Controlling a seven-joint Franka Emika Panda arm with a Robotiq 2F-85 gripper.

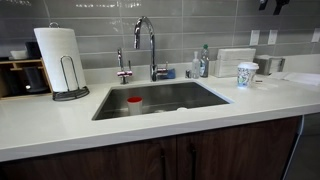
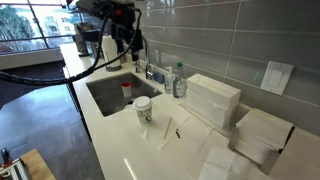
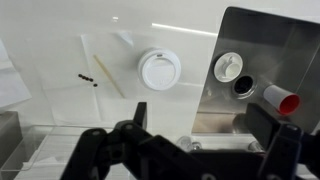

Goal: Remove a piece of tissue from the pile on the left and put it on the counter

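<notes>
The pile [image 2: 213, 100] is a blocky white stack of folded tissues by the tiled wall, behind the printed paper cup [image 2: 143, 108]. It also shows in an exterior view [image 1: 235, 60]. My gripper [image 2: 128, 45] hangs high above the counter beside the sink, away from the pile. Only its dark underside shows at the top edge of an exterior view [image 1: 272, 5]. In the wrist view the gripper [image 3: 210, 135] is open and empty, looking down on the cup's lid [image 3: 160, 68] and the white counter [image 3: 60, 100]. No single sheet is in the jaws.
The steel sink [image 1: 200, 98] holds a white cup with a red inside [image 1: 134, 102]. A faucet [image 1: 152, 45], bottles [image 2: 178, 80] and a paper-towel roll [image 1: 60, 55] stand by it. A second white stack [image 2: 262, 135], loose white sheets [image 2: 215, 165] and a clear wrapper [image 2: 165, 130] lie beyond the printed cup.
</notes>
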